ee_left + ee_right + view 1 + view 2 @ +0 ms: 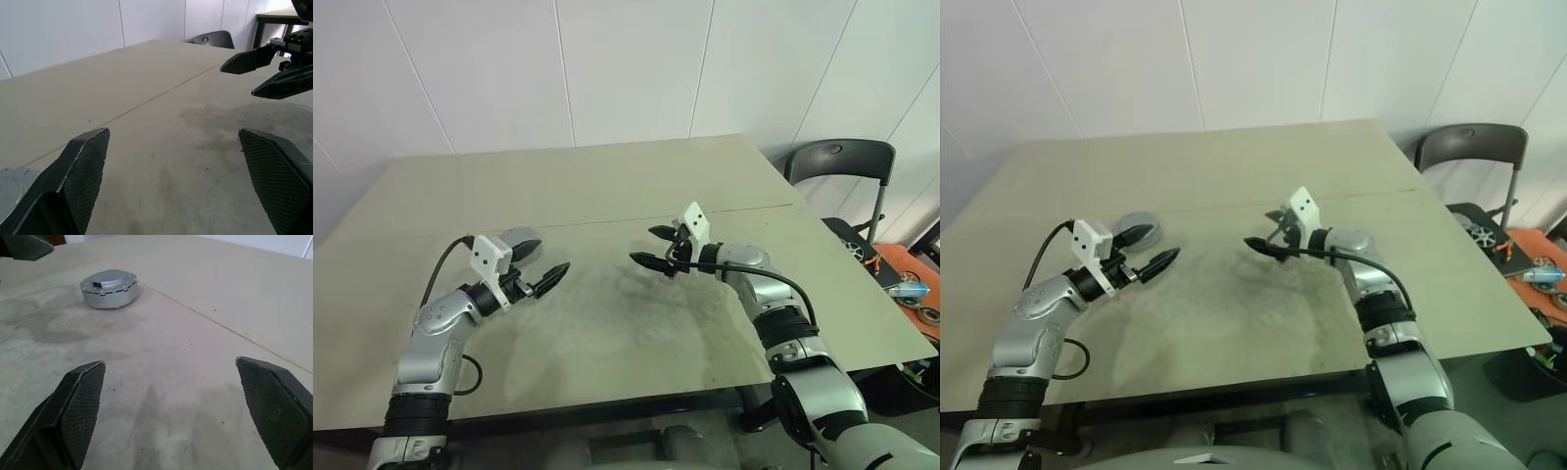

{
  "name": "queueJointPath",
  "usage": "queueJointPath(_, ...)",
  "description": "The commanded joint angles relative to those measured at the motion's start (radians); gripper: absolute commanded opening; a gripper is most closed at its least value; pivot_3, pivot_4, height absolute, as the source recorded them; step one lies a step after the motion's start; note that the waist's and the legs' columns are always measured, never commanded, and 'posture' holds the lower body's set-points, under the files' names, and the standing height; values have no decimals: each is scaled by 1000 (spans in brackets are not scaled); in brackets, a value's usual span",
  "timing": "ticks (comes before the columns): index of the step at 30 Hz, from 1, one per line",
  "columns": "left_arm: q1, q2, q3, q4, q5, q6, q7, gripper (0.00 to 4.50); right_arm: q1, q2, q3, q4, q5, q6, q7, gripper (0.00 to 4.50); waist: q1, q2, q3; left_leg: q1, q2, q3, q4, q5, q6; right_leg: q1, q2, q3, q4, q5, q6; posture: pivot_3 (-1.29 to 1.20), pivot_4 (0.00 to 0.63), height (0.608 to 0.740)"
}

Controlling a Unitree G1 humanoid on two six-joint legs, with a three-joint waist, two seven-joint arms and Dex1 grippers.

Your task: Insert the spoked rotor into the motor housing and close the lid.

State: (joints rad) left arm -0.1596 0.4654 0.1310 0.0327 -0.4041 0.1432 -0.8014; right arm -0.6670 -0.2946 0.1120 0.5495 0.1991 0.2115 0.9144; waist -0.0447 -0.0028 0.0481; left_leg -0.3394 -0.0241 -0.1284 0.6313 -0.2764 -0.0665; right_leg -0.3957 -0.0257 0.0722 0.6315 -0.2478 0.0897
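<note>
A beige table [607, 186] takes up most of the head views, with a thin seam running across it from left to right. Both arms reach in over its near half, from the lower left and lower right of the frame.

The left gripper [537, 264] sits left of centre, its two black fingers spread wide apart with nothing between them. The right gripper [658, 247] sits just right of centre, its fingers also spread wide and empty. The two grippers point toward each other across a bare, dark-smudged patch of tabletop, well apart.

The one motor part on the table is a round silver-grey motor [109, 288], a closed, flat-topped drum with dark slots around its side. It rests on the table on the near side of the seam. In the head views it lies at centre left, partly hidden behind the left gripper's upper finger [1139, 233]; only its rounded grey edge [1136, 223] peeks out there. Whether that finger touches it cannot be told. In the right wrist view the motor stands far beyond the right fingertips, toward the upper left of that frame, well outside the gap between them.

A dark chair [839, 162] stands off the table's far right corner.
</note>
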Motion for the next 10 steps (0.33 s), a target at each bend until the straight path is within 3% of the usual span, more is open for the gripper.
queueJointPath(1, 3, -4, 2, -50, -3, -12, 6, 4500, -4, -13, -11, -52, 6, 1, 14, 4478, 0, 0, 0, 0, 0, 0, 0, 0, 0, 0, 0, 0, 0, 0, 0, 0, 0, 740)
queueJointPath(10, 24, -7, 8, -67, -3, -16, 14, 4500, -16, -5, -6, -40, 1, 2, 19, 4478, 0, 0, 0, 0, 0, 0, 0, 0, 0, 0, 0, 0, 0, 0, 0, 0, 0, 740)
